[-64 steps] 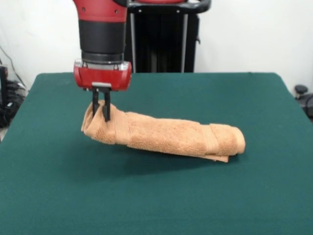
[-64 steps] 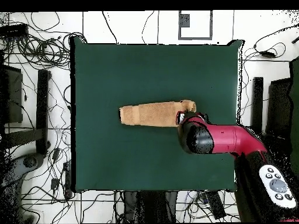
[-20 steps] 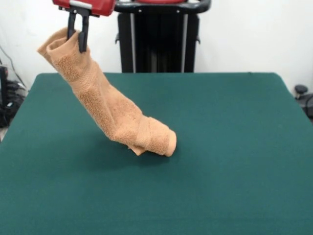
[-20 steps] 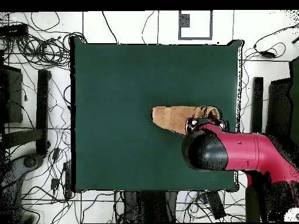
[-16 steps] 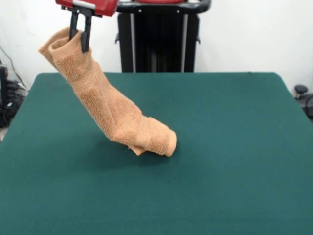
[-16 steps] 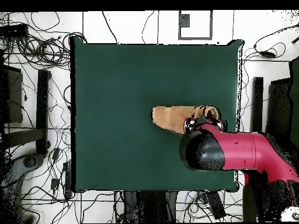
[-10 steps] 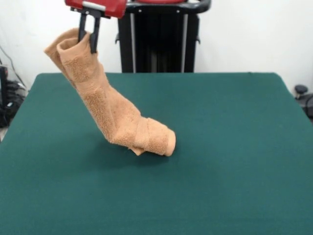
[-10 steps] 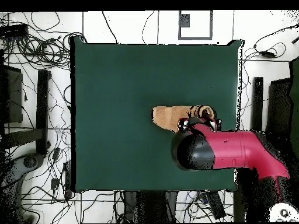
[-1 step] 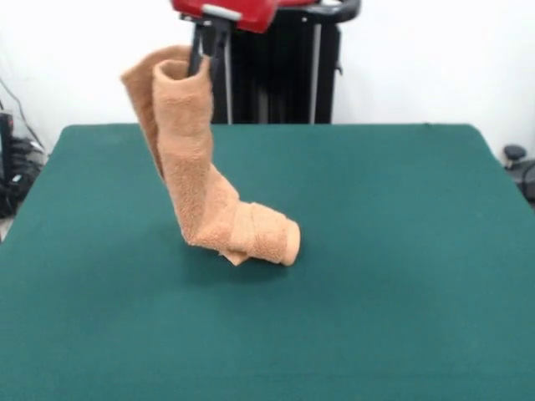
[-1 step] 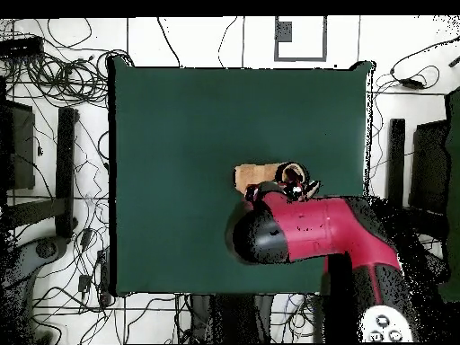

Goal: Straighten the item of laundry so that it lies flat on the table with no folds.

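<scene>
We had the black two-fingered gripper (image 9: pixel 206 52) under the red wrist pinching the top end of the light orange-tan terry-cloth towel (image 9: pixel 201 188), its fingers pressed together on the cloth at the upper fold. We judged this high hold was meant to let the roll's own weight pull it open, since the towel was rolled into a tube and could not lie flat that way. The lifted part stood nearly upright, its long axis running from the gripper down to the dark green felt-topped table (image 9: pixel 401 276); there it bent sharply, and the short lower end lay on the felt with its rolled mouth pointing toward the table's right edge in the front view. That resting end sat near the middle of the table, well apart from every edge. In the overhead view the red arm covered much of the towel (image 10: pixel 260 172), so only a short tan stretch showed beyond it.
</scene>
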{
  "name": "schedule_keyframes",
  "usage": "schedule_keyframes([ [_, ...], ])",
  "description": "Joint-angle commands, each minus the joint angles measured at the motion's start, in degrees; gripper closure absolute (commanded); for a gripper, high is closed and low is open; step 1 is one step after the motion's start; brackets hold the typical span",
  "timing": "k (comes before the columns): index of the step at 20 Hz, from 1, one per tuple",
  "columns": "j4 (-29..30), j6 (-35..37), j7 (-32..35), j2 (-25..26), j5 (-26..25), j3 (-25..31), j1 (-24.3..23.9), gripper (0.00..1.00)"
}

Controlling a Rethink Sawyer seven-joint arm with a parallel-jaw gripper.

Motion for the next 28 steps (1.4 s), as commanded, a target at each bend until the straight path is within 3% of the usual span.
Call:
schedule_keyframes([
  [1,2.4,0.2,18.0,-0.2,1.1,-5.5,10.6,1.0],
  [10,0.4,2.4,28.0,0.7,5.9,-14.4,24.8,1.0],
  [20,-3.1,1.6,40.8,5.5,9.9,-23.1,39.3,1.0],
  [25,-4.9,-4.1,46.6,11.8,9.1,-27.5,44.4,1.0],
  [28,-3.7,-10.5,46.9,14.4,10.7,-27.4,44.1,1.0],
])
